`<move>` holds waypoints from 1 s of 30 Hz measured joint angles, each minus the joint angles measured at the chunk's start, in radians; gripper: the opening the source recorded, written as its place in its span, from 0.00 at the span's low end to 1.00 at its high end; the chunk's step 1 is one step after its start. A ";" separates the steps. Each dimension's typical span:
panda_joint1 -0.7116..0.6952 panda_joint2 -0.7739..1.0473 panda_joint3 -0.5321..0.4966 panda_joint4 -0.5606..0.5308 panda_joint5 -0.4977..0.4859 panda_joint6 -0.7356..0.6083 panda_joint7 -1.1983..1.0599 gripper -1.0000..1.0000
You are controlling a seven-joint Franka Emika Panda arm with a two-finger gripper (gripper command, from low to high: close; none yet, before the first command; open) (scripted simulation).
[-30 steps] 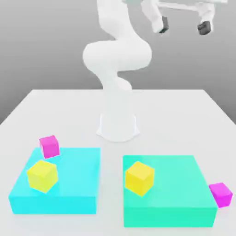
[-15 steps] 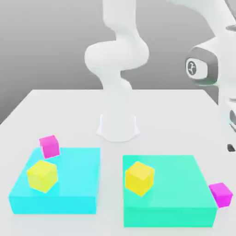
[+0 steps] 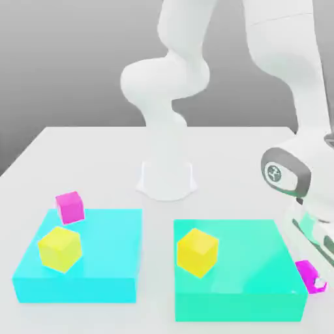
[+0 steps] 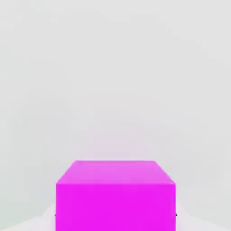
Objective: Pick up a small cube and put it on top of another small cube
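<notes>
Magenta cube is located on the table just beside the teal block, at the exterior view's right, and is clamped between the closed gripper fingers. Its twin cube is seen against the cyan block, well apart.

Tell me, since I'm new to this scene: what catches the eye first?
The white arm bends down at the exterior view's right, its hand over a pink cube on the table beside the teal block. That cube looms large in the hand view. A yellow cube sits on each block, and a second pink cube lies on the cyan block.
</notes>
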 joint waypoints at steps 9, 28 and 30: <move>-0.052 -0.198 0.026 -0.028 0.017 -0.164 -0.167 0.00; -0.544 -0.680 -0.333 -0.272 -0.145 -0.388 -1.077 0.00; -0.591 -0.733 -0.379 -0.299 -0.188 -0.411 -1.154 0.00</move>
